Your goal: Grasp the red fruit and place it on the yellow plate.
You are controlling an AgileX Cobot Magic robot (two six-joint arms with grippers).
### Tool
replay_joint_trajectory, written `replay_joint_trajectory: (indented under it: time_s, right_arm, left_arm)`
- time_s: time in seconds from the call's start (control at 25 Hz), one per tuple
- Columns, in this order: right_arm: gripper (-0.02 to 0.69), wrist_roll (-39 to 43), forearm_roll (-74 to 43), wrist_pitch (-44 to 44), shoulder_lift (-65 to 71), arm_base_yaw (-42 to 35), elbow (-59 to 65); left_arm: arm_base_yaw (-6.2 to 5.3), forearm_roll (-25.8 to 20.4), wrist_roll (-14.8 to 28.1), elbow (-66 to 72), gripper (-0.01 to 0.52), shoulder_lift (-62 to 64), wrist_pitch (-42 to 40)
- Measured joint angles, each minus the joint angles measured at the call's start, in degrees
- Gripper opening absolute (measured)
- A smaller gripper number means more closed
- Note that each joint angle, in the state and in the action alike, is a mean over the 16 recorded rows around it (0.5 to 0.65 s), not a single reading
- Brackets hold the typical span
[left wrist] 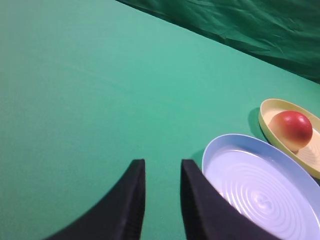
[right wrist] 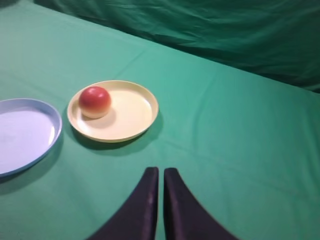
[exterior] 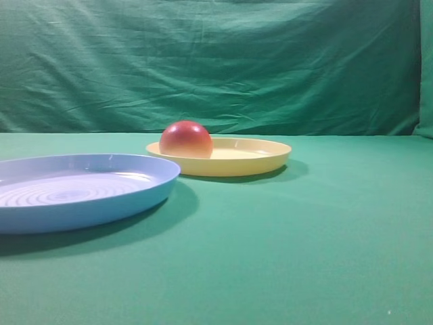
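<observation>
On the green desk (exterior: 325, 237) a large blue plate (exterior: 74, 193) lies just beside the yellow plate (exterior: 260, 162), which carries the red fruit (exterior: 186, 139) near its left rim. Left fingers (left wrist: 135, 200) stand slightly parted over bare cloth; right fingers (right wrist: 150, 200) are pressed together, holding nothing.

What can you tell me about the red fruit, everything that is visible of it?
The fruit is small, round and glossy, like an apple: deep red on top, fading to orange-yellow below. It looks whole and smooth. It sits inside the yellow plate, near the rim on the side toward the blue plate, resting on the plate's floor. Nothing else touches it; no tool is near it.
</observation>
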Motion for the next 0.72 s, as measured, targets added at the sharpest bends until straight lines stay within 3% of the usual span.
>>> replay_joint_trajectory:
  time_s: [0.72]
  right_arm:
    - [0.000,-0.53,4.47,-14.43,-17.98,-19.79,27.17]
  left_arm:
    - [0.00,0.00,0.00,0.00,0.157,0.00,0.00]
